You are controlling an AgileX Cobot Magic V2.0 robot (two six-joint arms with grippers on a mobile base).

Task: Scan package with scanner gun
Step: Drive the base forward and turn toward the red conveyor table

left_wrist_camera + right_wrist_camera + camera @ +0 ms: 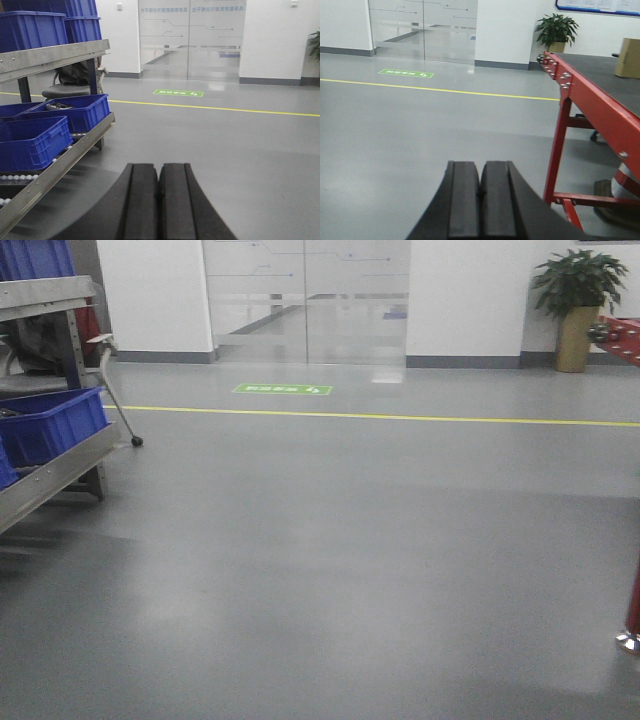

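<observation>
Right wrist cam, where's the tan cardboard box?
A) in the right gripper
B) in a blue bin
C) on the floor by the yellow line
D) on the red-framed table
D: the cardboard box sits on the dark top of the red-framed table, at the picture's right edge, while the right gripper is shut on nothing.

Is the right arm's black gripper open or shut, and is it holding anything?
Shut and empty. In the right wrist view the right arm's black gripper has its two flat pads pressed together, with nothing between them.
</observation>
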